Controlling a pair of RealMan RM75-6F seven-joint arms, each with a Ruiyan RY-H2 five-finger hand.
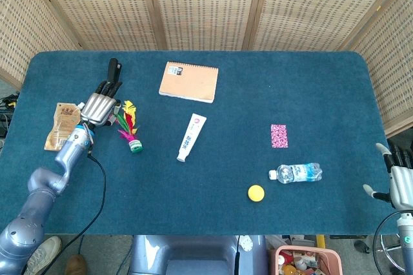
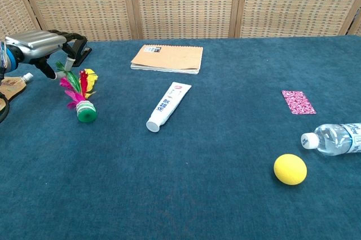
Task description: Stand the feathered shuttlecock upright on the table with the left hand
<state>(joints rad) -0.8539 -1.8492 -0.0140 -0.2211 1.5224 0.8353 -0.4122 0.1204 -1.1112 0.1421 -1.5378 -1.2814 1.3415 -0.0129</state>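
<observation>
The feathered shuttlecock (image 1: 132, 132) (image 2: 82, 98) has a green base and pink, yellow and green feathers. It is on the blue table (image 1: 213, 178) at the left and lies on its side, with the feathers pointing to the back and a little left. My left hand (image 1: 102, 102) (image 2: 46, 47) hovers just left of the feather tips. Its fingers are half closed, with the thumb and forefinger around the feather tips. My right hand (image 1: 400, 181) stays off the table's right edge, fingers apart and empty.
A brown packet (image 1: 61, 125) lies left of the left hand. An orange notebook (image 1: 189, 81) lies at the back, a toothpaste tube (image 1: 191, 137) in the middle. A pink card (image 1: 279, 135), a water bottle (image 1: 297, 173) and a yellow ball (image 1: 256, 192) are to the right.
</observation>
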